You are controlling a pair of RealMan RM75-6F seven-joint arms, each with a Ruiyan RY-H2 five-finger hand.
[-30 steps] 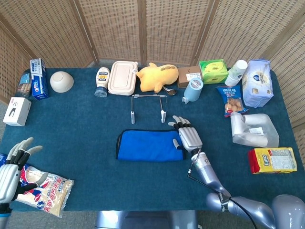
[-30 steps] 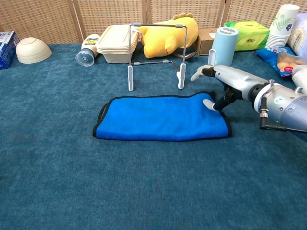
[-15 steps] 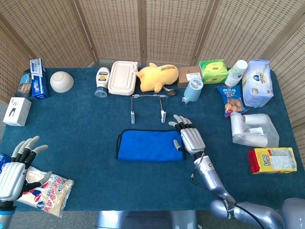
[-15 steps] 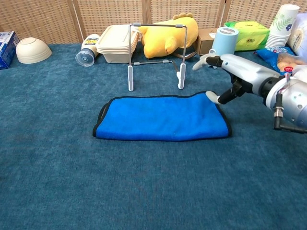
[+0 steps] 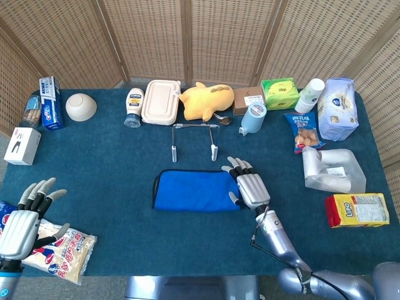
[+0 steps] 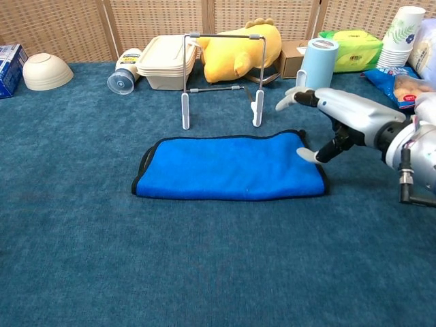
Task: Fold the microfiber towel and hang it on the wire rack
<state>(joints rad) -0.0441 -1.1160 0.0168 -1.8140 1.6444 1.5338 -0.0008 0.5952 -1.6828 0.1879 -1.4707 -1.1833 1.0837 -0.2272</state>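
The blue microfiber towel [image 5: 195, 190] lay folded flat on the teal table [image 5: 112, 169], its long side running left to right, just in front of the wire rack [image 5: 194, 139], which stood upright and bare. The right hand [image 5: 249, 182] hovered at the towel's right end with its fingers spread apart and nothing in them; in the chest view its thumb pointed down close to the towel's right edge, though whether it touched the cloth could not be told. The left hand [image 5: 25, 219] was well away at the near left corner, fingers fanned out and empty, above a printed bag of protective gloves. Behind the rack sat a yellow plush toy [image 5: 205, 100] and a cream lidded container [image 5: 160, 102].
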